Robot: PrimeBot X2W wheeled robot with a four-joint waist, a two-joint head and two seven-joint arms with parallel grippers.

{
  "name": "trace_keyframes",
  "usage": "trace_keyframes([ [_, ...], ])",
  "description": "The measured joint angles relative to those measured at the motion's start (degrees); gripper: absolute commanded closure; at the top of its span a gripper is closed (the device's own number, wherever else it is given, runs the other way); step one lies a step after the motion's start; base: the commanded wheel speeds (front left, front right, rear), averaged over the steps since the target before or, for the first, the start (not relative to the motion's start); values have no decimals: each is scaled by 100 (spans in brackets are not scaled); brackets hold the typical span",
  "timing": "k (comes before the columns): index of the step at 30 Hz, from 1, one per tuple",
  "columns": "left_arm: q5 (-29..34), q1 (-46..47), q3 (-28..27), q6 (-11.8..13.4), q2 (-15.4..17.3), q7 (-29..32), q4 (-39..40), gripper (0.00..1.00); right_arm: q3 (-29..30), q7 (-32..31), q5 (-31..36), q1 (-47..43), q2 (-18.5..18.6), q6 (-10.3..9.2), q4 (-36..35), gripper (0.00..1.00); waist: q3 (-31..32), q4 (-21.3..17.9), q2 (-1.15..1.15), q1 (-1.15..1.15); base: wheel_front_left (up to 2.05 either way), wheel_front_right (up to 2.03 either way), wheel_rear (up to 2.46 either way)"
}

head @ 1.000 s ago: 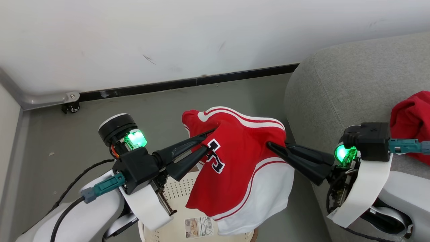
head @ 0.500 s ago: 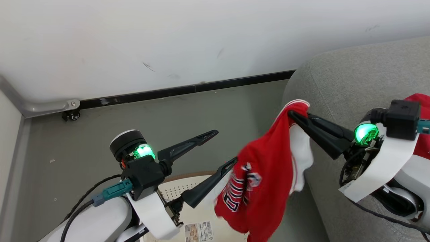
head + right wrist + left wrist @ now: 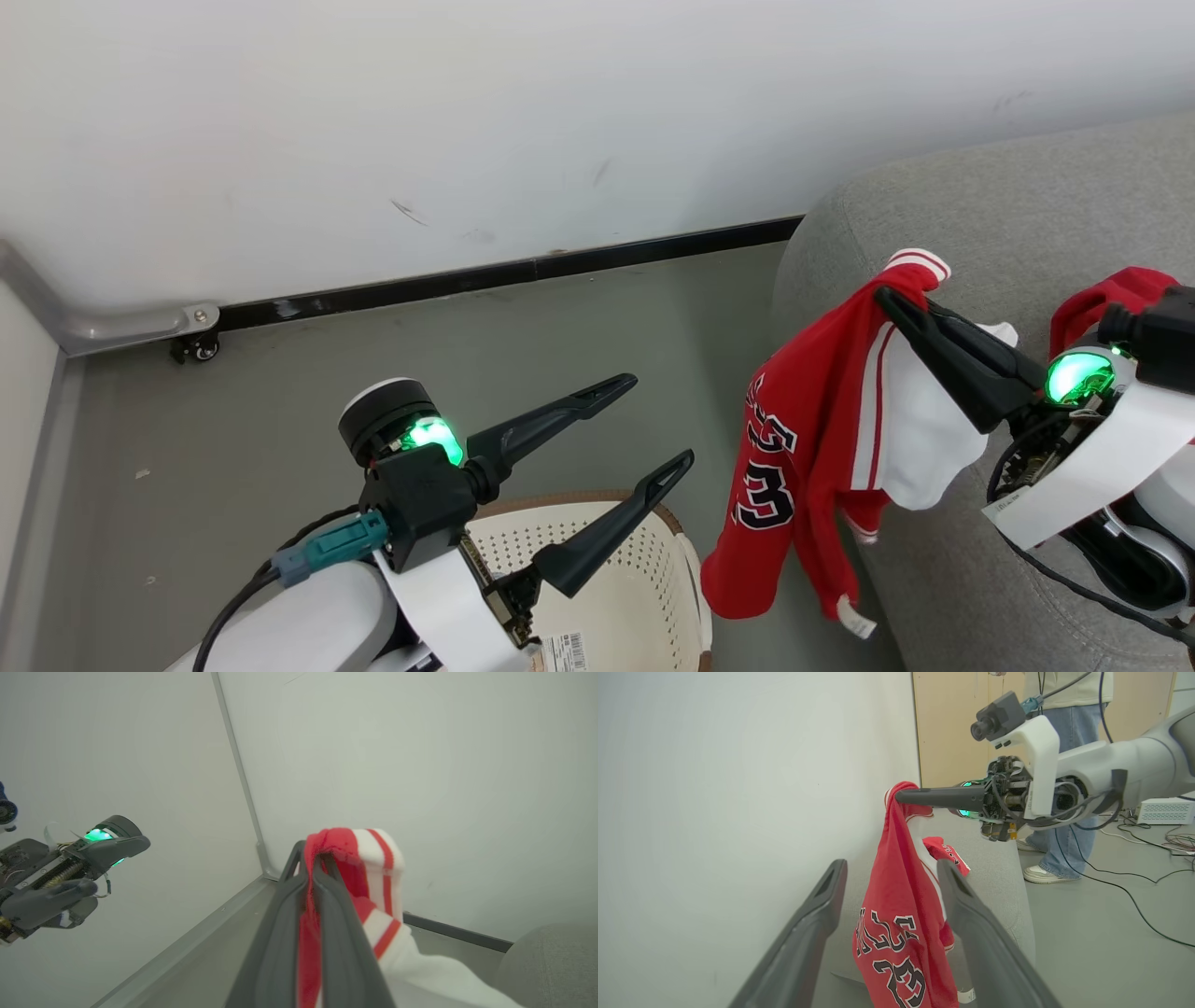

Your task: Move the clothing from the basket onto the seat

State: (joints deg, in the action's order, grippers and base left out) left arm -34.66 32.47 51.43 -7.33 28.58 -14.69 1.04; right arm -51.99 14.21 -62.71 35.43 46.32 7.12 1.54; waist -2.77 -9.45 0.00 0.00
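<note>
A red basketball jersey [image 3: 812, 448] with white stripes and black-white lettering hangs by one edge from my right gripper [image 3: 882, 297], which is shut on it beside the grey seat's [image 3: 980, 205] rounded corner. The right wrist view has the fingers [image 3: 280, 933] pinched on the striped trim [image 3: 373, 858]. My left gripper [image 3: 658, 420] stands open and holds nothing above the cream basket [image 3: 579, 499], apart from the jersey. Through its fingers [image 3: 822, 914] I see the jersey [image 3: 896, 914] dangling. A second red garment [image 3: 1111, 294] lies on the seat.
A white wall and black baseboard [image 3: 523, 271] run behind the grey floor. A small caster bracket [image 3: 191, 327] sits at the left corner. A person in jeans [image 3: 1064, 765] stands beyond the seat, with cables [image 3: 1134, 891] on the floor.
My left gripper has let go of the jersey and opened wide. The right gripper has carried the jersey rightward to the seat's corner, where it now hangs from one point. The camera has shifted too.
</note>
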Motion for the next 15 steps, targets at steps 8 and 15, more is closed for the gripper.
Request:
trace_keyframes([
  [8,-8,-55,223,0,-69,0,98,0,534,0,211,-477,-174,0,40,100,34,-131,0,0,0,0,0],
  [15,-8,-55,357,0,-79,0,97,0,723,0,331,-723,-290,0,0,100,37,-230,0,0,0,0,0],
])
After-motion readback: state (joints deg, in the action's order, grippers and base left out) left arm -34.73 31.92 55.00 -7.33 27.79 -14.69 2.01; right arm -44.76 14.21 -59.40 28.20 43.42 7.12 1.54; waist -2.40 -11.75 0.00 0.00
